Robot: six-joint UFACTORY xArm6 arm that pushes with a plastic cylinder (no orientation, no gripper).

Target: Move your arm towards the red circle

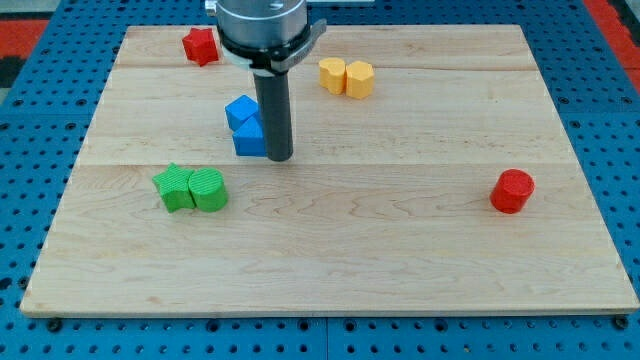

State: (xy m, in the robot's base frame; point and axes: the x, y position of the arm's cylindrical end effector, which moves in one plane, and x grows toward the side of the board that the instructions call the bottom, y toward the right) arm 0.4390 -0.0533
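Note:
The red circle (512,191) is a short red cylinder at the view's right, on the wooden board (400,240). My tip (279,158) stands near the board's middle-left, far to the left of the red circle. It is right beside two blue blocks (245,126), at their right edge; I cannot tell whether it touches them.
A red star-shaped block (201,46) lies at the view's top left. Two yellow blocks (346,77) sit side by side at the top middle. Two green blocks (191,188) sit together at the left. The blue pegboard (620,150) surrounds the board.

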